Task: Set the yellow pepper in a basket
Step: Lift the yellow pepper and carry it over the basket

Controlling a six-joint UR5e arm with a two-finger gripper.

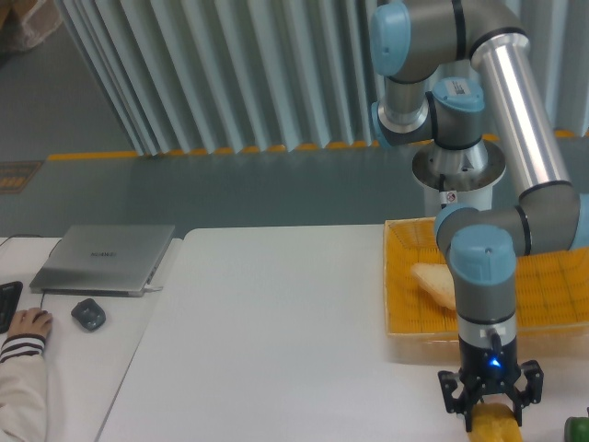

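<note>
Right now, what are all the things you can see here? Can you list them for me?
pepper: one, yellow, bottom edge, between the hand's fingers
basket: one, yellow-orange, right side of table
pale thing: one, tan, in the basket, partly behind the arm
green thing: one, bottom right corner, mostly cut off
laptop: one, silver, closed, left table
mouse: one, dark grey, near the laptop
person's hand: one, far left edge
arm: one, silver and blue
hand: one, black, around the pepper

The yellow pepper (494,425) sits in front of the basket (401,276), apparently between the gripper (491,405) fingers.
</note>
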